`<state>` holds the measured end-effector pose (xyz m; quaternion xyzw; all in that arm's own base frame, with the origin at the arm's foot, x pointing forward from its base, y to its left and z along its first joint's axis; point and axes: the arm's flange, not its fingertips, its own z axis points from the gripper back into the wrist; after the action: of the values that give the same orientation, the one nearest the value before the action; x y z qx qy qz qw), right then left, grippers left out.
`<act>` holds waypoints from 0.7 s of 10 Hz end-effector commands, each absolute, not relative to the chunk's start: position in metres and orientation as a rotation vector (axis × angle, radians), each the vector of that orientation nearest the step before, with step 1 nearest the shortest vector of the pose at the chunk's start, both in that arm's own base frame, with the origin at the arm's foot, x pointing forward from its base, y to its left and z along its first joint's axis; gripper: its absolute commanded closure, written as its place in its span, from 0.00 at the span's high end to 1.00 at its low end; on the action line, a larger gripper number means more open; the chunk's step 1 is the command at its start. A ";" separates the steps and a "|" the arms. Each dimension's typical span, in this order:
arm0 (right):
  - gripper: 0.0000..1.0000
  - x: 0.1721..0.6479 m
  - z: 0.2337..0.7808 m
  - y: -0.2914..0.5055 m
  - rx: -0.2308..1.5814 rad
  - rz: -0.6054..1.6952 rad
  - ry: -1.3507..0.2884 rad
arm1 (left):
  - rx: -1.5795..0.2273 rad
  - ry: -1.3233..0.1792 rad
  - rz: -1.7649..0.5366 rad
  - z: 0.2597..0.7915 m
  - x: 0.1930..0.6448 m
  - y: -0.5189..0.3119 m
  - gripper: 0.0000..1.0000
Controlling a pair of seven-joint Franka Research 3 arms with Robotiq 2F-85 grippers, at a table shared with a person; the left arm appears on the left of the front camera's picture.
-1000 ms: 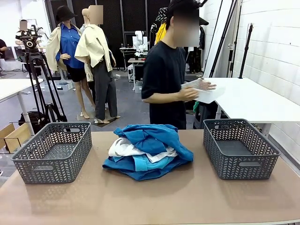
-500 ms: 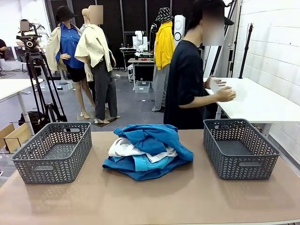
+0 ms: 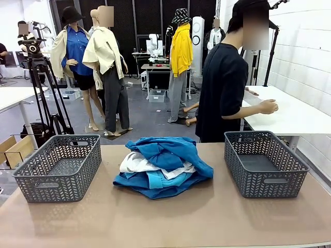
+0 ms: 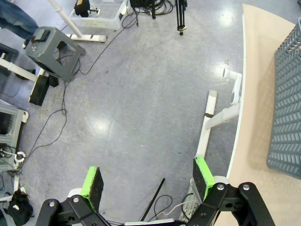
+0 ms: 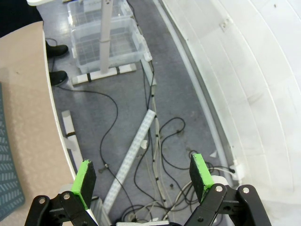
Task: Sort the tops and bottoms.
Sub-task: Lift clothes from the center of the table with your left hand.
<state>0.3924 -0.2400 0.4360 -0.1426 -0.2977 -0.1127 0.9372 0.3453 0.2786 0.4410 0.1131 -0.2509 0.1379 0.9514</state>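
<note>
A heap of clothes (image 3: 162, 166) lies mid-table in the front view: royal blue tops (image 3: 168, 151) on top and underneath, a white garment (image 3: 135, 164) and a turquoise piece (image 3: 160, 179) poking out. No bottoms can be told apart in the heap. An empty grey basket (image 3: 58, 168) stands to its left, another grey basket (image 3: 265, 163) to its right. My left gripper (image 4: 148, 179) hangs open over the floor beside the table edge, with the basket's corner (image 4: 287, 108) at the right of its view. My right gripper (image 5: 142, 176) is open above floor cables.
A person in a black shirt (image 3: 223, 93) stands behind the table's far edge, hands on a white side table (image 3: 289, 111). A camera tripod (image 3: 39, 82) stands back left. Table legs (image 4: 214, 117) and clear floor bins (image 5: 101, 35) lie below the wrists.
The person has stepped right and turned to the white side table, setting down the white item held earlier. The heap, baskets and both grippers are unchanged.
</note>
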 end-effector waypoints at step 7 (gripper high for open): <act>1.00 0.395 0.435 -0.240 -0.289 -0.228 -0.609 | 0.235 -0.505 0.273 0.442 0.343 0.279 1.00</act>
<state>0.3924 -0.2400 0.4360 -0.1426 -0.2977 -0.1127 0.9372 0.3453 0.2786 0.4410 0.1131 -0.2509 0.1379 0.9514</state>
